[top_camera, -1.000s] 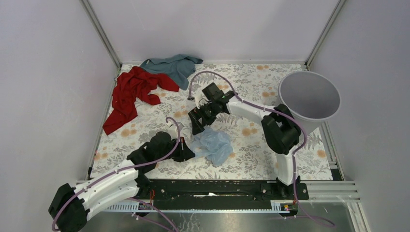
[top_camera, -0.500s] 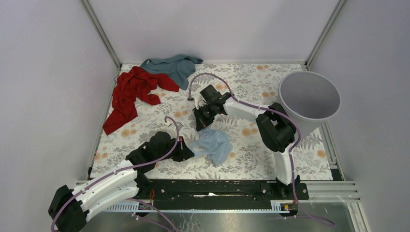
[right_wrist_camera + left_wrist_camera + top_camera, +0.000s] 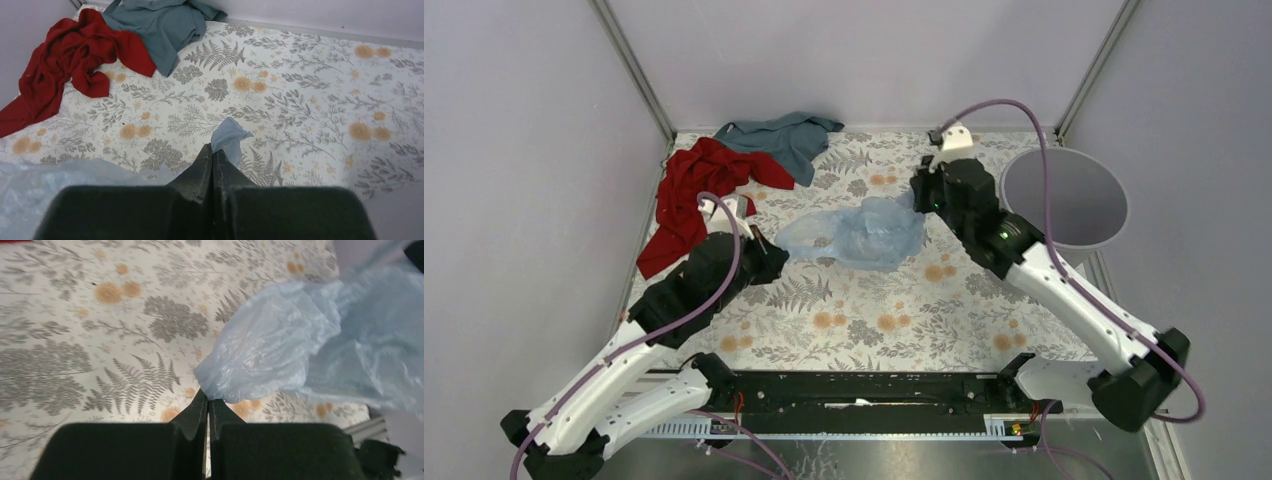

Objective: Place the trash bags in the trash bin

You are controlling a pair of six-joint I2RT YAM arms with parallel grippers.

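The pale blue trash bag (image 3: 856,232) hangs stretched between both grippers above the middle of the floral table. My left gripper (image 3: 776,255) is shut on the bag's left end; in the left wrist view its tips (image 3: 207,399) pinch a corner of the crinkly film (image 3: 280,345). My right gripper (image 3: 916,200) is shut on the right end, and a small flap of the bag (image 3: 227,137) sticks out past its tips (image 3: 212,150). The light grey trash bin (image 3: 1074,200) stands at the table's right edge, just right of the right wrist, with its mouth open.
A red cloth (image 3: 694,195) lies at the back left with a teal-grey cloth (image 3: 784,135) behind it; both also show in the right wrist view, red cloth (image 3: 65,65) and teal-grey cloth (image 3: 160,25). Walls close in the table at the back and sides.
The right gripper has shut on the bag. Both arms have risen and moved back, carrying the bag from the near table to mid-table and stretching it out.
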